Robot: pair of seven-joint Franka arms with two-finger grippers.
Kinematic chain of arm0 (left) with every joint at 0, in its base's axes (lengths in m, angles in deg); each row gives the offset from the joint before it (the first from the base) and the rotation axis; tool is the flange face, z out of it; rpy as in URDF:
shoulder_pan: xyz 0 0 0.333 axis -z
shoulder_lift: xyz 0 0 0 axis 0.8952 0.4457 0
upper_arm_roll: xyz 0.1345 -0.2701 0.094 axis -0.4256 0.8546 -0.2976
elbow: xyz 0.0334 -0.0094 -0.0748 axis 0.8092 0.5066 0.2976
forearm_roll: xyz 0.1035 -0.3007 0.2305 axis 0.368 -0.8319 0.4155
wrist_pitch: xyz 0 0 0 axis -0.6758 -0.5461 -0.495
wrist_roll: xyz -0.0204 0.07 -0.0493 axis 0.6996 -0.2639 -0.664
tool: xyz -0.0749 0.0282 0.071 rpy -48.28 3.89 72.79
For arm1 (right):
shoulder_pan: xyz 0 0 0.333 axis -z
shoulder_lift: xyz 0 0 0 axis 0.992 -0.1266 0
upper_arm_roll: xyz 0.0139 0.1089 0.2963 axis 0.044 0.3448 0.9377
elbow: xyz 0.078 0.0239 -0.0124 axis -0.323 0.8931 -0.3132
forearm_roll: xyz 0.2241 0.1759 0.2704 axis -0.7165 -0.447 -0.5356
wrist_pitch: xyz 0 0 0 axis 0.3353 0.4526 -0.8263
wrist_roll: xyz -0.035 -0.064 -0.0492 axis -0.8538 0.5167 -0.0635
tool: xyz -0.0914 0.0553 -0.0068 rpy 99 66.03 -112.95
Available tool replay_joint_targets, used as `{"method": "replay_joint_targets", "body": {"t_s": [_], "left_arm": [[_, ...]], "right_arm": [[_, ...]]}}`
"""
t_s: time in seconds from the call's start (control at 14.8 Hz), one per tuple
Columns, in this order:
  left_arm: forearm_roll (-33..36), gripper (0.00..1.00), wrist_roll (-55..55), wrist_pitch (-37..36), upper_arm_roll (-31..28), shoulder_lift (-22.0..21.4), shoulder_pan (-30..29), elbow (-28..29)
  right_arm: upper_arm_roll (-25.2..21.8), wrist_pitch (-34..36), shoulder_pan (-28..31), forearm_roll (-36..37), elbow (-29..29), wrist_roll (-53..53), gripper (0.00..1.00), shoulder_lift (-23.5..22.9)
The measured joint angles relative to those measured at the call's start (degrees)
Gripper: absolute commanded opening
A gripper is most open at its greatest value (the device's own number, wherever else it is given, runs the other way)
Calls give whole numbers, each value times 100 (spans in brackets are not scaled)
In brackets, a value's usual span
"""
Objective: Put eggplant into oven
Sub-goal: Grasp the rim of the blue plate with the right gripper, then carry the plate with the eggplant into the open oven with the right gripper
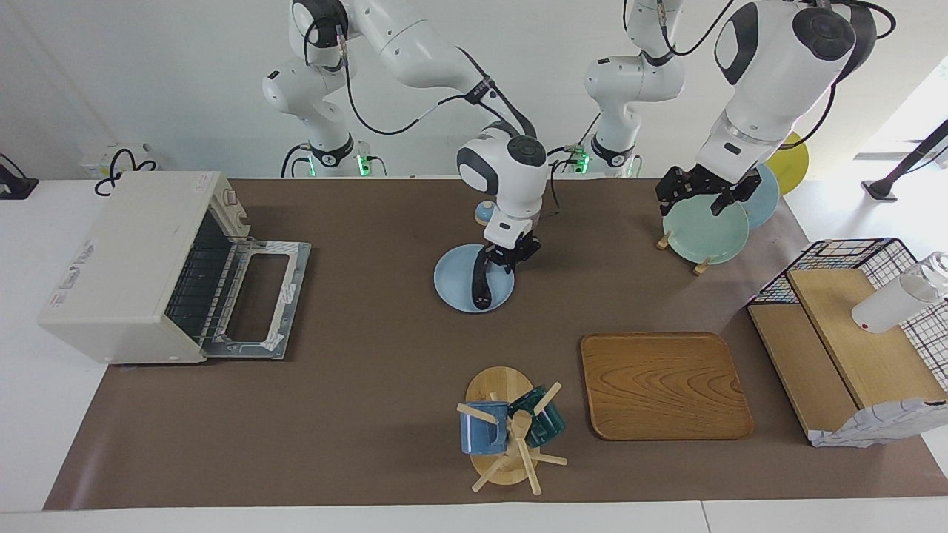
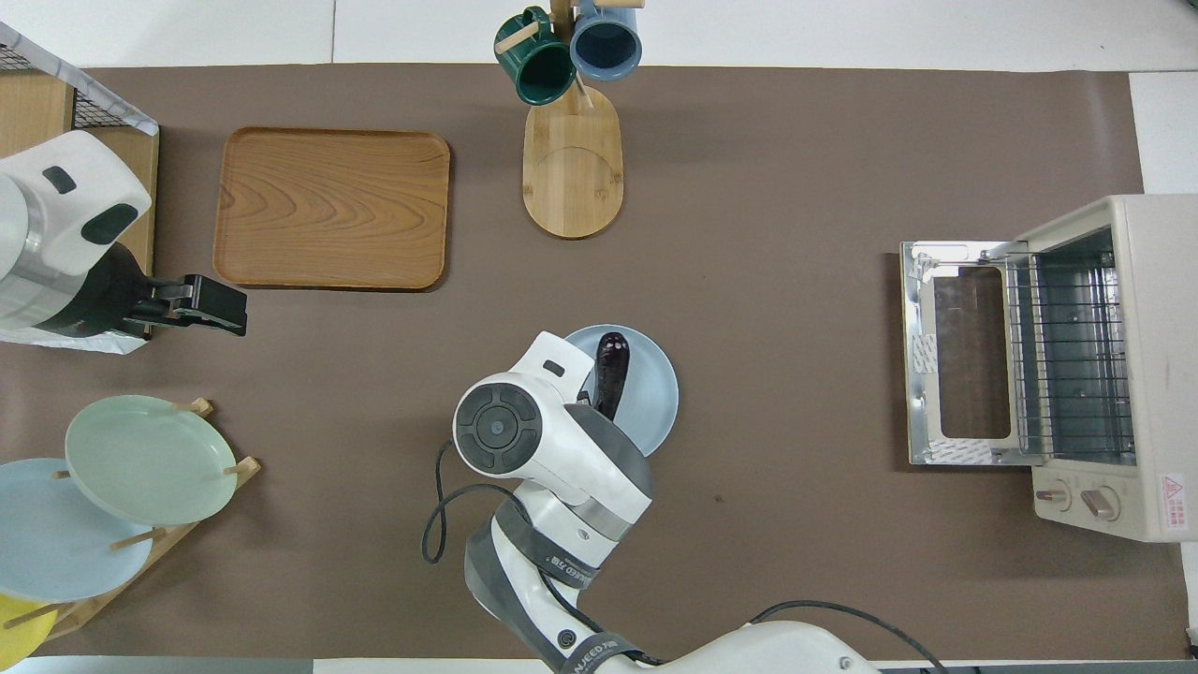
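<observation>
1. You see the right gripper point(image 1: 506, 257) down over the light blue plate point(image 1: 453, 285), closed on the plate's rim.
2. The eggplant lies on this plate near the middle of the table; its rounded end points away from the robots. In the overhead view the right arm's wrist covers its stem end.
3. You see the oven point(image 1: 141, 259) at the right arm's end of the table, well apart from the plate. Its door point(image 1: 261, 300) is dropped open and flat, and the wire rack point(image 2: 1067, 351) inside is bare.
4. The left arm waits; the left gripper point(image 1: 701, 194) hangs between the wooden tray and the plate rack, with its fingers spread apart and holding nothing.
5. The wooden tray point(image 1: 663, 385) and the mug stand point(image 1: 507, 429) are farther from the robots than the light blue plate.
</observation>
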Motion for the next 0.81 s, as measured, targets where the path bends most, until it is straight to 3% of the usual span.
{"method": "replay_joint_targets", "body": {"t_s": [0.47,0.68,0.81], "left_arm": [[0,100,0,0,19,0,-4,-4],[0,100,0,0,19,-3,-21,-5],[0,100,0,0,12,-5,-51,-7]], "right_arm": [[-107,1923,297,683,-938,-167,0,162],[-130,2125,1024,693,-676,-642,0,501],[-139,2123,1488,696,-153,-853,0,865]]}}
